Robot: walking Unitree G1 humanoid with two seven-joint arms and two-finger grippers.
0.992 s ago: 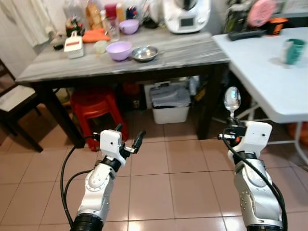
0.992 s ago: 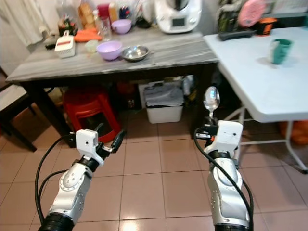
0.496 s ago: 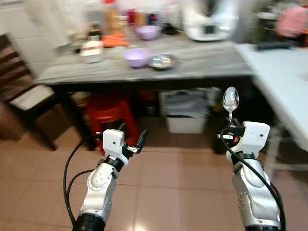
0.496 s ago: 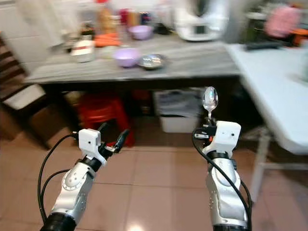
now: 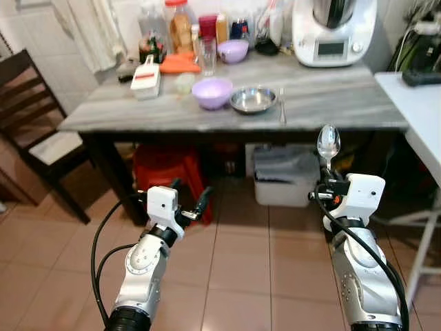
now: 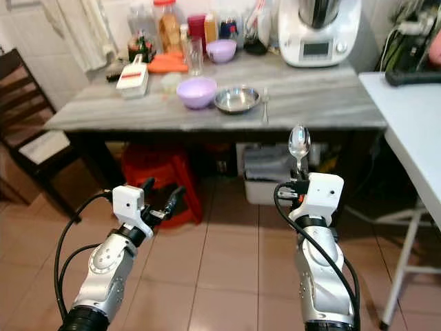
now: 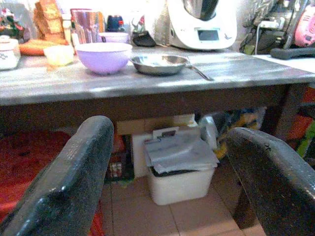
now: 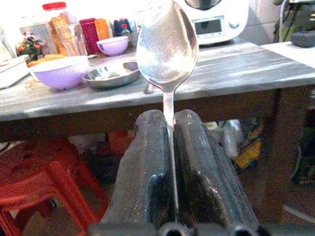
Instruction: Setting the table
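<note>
Glossy tan floor tiles are seen stretching toward a long grey-veined marble-look tabletop carried on a dark wooden frame, its front edge running straight across the head views. On that tabletop a matte lilac plastic bowl is set just beside a shallow polished steel dish, with a slim metal utensil laid next to the dish. Bottles and jars are crowded along the far edge near a white kitchen machine. Beneath the tabletop a red plastic stool and a white open bin are tucked. A dark wooden chair is placed at the robot's left, and the corner of a white folding table is seen at its right; open floor is left between them.

The right end effector is clenched on the thin handle of a shiny steel spoon, held upright with the oval bowl uppermost, short of the tabletop's edge. The left end effector is held released above the floor, its textured black fingers spread apart.
</note>
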